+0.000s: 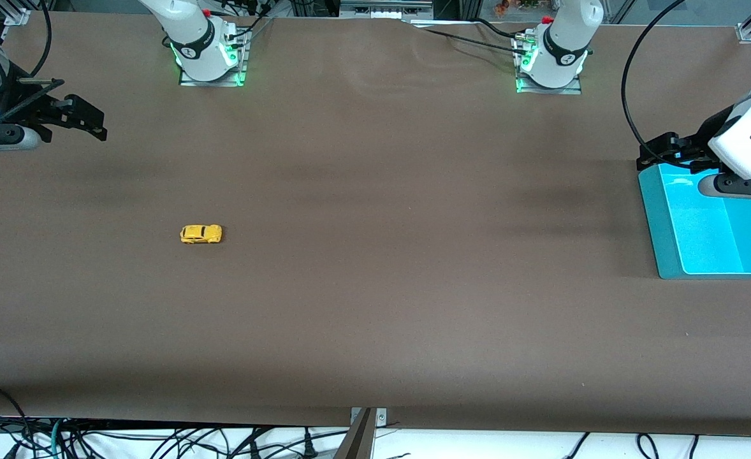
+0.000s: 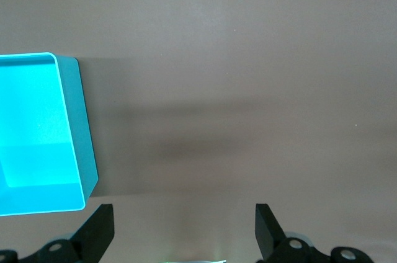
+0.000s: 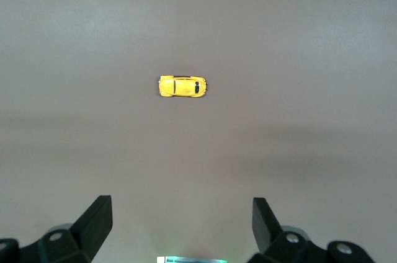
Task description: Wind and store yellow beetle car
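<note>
The yellow beetle car (image 1: 201,234) stands alone on the brown table, toward the right arm's end; it is tiny and rounded, with dark windows. In the right wrist view the yellow beetle car (image 3: 182,86) lies well ahead of my right gripper (image 3: 182,213), which is open and holds nothing. In the front view my right gripper (image 1: 85,118) hangs over the table's edge at the right arm's end, well apart from the car. My left gripper (image 1: 659,153) is open and holds nothing too, over the corner of a teal bin. In its own view my left gripper (image 2: 185,219) has only bare table between its fingers.
An open teal bin (image 1: 653,217) sits at the left arm's end of the table, with nothing showing in the part of it that I see. In the left wrist view the bin's wall (image 2: 77,120) is beside the gripper. Cables hang below the table's front edge.
</note>
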`<state>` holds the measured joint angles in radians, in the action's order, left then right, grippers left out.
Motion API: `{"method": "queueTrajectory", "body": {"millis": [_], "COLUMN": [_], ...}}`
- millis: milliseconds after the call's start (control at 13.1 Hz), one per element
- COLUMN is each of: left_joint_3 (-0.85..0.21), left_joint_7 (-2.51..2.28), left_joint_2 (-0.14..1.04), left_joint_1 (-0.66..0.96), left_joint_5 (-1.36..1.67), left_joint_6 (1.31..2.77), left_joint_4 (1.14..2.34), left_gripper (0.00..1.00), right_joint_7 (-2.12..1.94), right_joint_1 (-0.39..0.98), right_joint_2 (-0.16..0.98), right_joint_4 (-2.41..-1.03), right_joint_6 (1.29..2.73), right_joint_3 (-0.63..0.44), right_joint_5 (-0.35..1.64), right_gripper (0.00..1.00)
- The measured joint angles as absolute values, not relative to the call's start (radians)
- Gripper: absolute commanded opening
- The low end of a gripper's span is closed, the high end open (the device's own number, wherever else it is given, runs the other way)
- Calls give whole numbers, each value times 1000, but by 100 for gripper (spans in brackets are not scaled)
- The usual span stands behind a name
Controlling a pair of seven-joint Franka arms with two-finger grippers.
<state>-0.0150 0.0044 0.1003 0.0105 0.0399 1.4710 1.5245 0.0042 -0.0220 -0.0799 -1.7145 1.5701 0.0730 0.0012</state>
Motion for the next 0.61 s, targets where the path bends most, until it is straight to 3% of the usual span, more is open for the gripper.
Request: {"method": "queueTrajectory", "body": {"millis": [609], "left_joint_3": [-15], "left_joint_7": [4], "left_joint_2": [100], "left_joint_1": [10], "left_joint_5": [40], "left_joint_6": [1471], "left_joint_4": [1524], "left_gripper": [100], "right_joint_7": [-9], "right_joint_1": [-22], "right_joint_2": [-72], "right_joint_4": [-1724], "right_joint_6": [1566], "right_joint_3": [73], "right_joint_5": [1], "right_gripper": [100]}}
